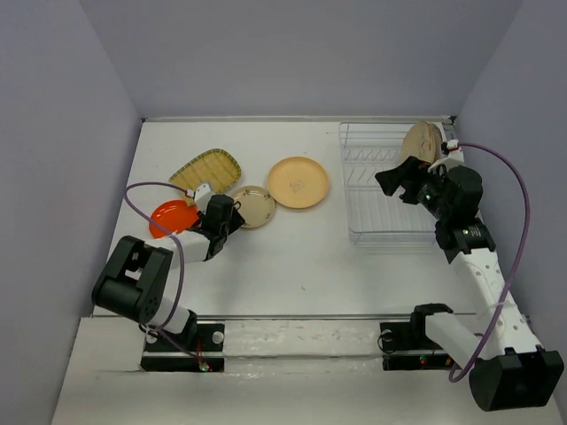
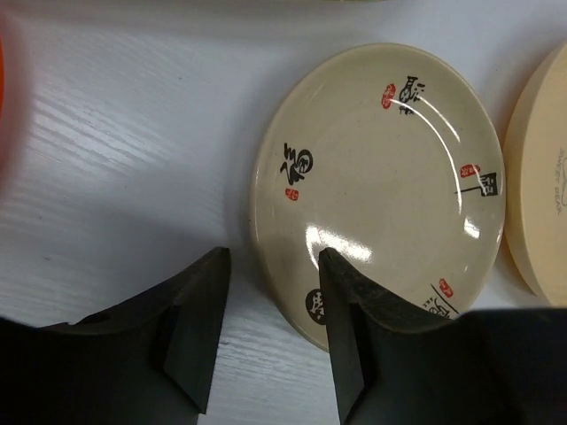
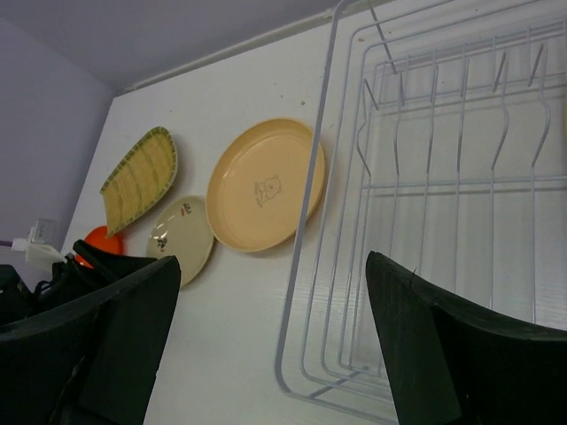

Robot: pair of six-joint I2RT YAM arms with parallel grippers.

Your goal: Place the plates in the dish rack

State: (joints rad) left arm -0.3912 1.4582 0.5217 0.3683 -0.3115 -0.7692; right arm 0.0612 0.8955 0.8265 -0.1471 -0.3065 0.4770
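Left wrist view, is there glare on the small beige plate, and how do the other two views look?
Left wrist: yes, white glare streaks cross the small beige plate, and the claw fingers in front are underlit. Right wrist: the dish rack wires bow from lens distortion. Top external: even light, faint shadows.

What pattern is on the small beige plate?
The small beige plate carries black brush-style characters and red seal marks; left wrist view shows it best.

Glossy, smooth beige plate (image 2: pixel 372 186); dish rack (image 1: pixel 372 204) of white-coated wire.
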